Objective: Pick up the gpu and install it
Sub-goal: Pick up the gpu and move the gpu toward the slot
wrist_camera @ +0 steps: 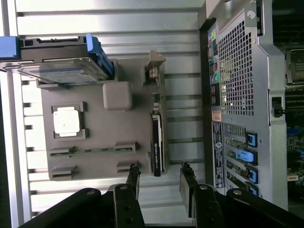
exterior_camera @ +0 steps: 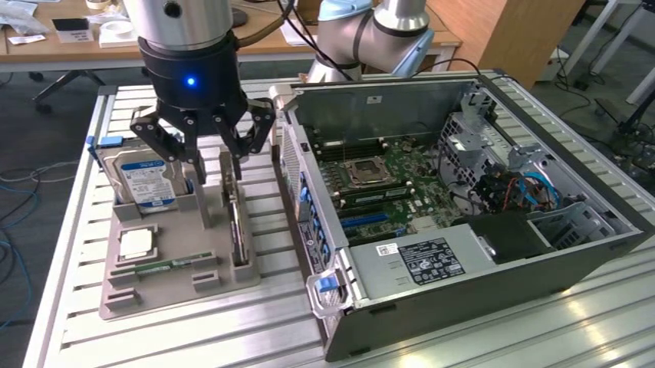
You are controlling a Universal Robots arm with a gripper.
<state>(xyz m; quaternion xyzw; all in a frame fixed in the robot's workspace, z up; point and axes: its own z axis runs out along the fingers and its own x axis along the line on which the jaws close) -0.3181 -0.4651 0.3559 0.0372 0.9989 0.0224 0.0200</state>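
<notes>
gpu on edge, perhaps green logo, jaws spread

One gpu, one hard drive, one processor, perhaps one memory stick, one computer case

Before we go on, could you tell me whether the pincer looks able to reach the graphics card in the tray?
Probably yes: the open pincer hangs above the tray, and the graphics card stands on edge with nothing over its top. The hard drive and computer case sit off to either side.
</notes>
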